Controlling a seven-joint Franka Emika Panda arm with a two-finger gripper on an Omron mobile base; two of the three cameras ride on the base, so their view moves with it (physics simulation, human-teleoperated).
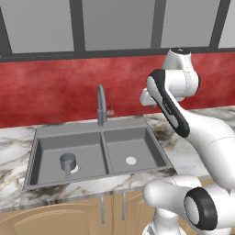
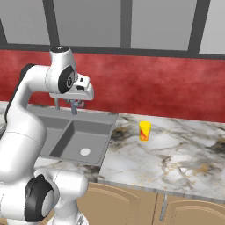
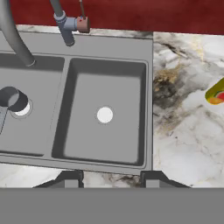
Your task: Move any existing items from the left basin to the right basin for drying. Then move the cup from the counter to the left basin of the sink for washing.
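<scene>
The grey handled pot [image 1: 68,161] sits upright in the left basin [image 1: 50,151] beside its white drain, with the yellow cup [image 2: 144,131] on the marble surface [image 2: 176,149]. The pincer [image 3: 110,179] hangs high over the sink, half spread, holding nothing. It should travel left, descend over the pot, straddle one wall and pinch before lifting over the divider [image 1: 106,153].

We see just a slice of the yellow cup [image 3: 215,93] at the right edge of the hand view. The small grey pot [image 3: 10,100] is cut off at the left edge there. In the right base view, the arm hides the left basin.
</scene>
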